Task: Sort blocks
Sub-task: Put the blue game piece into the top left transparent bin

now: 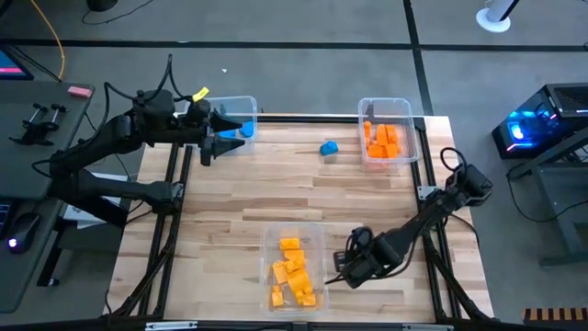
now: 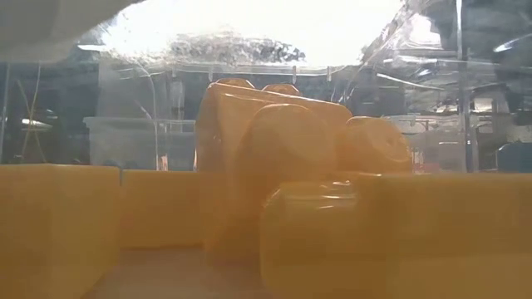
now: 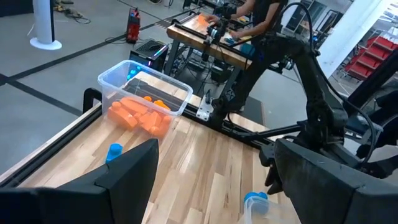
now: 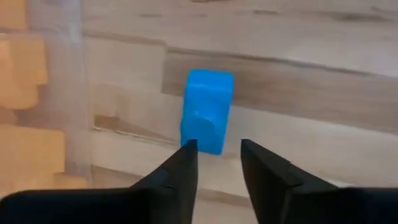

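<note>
Blue block (image 4: 208,111) stands on the table (image 1: 276,193) beside the yellow-block bin (image 1: 317,241), just ahead of the right gripper (image 4: 219,149); fingers slightly apart, block not clamped, likely lining up a grasp. Second blue block (image 1: 329,147) lies near the orange bin (image 1: 386,106). Left gripper (image 1: 209,144) hovers at the blue bin (image 1: 241,103), fingers wide apart.

Legible text, labels, brands, numbers, signs: none. No readable marking on the blocks, the clear bins, the wooden table, the arms or the room equipment in any view; lit screens and coloured items in the background carry nothing that can be made out.
</note>
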Action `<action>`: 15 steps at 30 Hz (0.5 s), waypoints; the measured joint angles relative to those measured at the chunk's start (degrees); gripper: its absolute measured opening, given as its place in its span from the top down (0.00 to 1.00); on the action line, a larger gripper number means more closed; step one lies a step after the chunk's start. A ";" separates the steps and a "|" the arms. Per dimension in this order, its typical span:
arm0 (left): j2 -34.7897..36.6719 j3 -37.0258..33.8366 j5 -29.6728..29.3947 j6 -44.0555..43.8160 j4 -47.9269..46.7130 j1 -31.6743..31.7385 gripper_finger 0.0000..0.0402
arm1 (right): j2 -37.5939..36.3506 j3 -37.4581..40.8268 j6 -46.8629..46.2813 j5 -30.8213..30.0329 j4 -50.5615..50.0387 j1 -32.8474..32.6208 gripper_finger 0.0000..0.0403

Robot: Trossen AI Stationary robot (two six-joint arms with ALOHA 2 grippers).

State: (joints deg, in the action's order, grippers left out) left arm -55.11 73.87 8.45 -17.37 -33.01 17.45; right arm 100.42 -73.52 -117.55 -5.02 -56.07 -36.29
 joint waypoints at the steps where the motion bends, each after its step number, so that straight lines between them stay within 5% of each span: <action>1: 0.00 0.00 0.00 0.09 -0.04 0.00 0.23 | -0.06 0.01 -0.14 0.81 -0.16 0.02 0.67; 15: -0.02 0.00 0.00 0.52 -0.09 0.02 0.23 | 0.54 0.42 0.97 1.04 0.56 0.71 0.36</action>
State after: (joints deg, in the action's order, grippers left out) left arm -55.13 73.87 8.45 -16.84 -33.10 17.47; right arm 100.96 -73.10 -116.57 -3.99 -55.52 -35.57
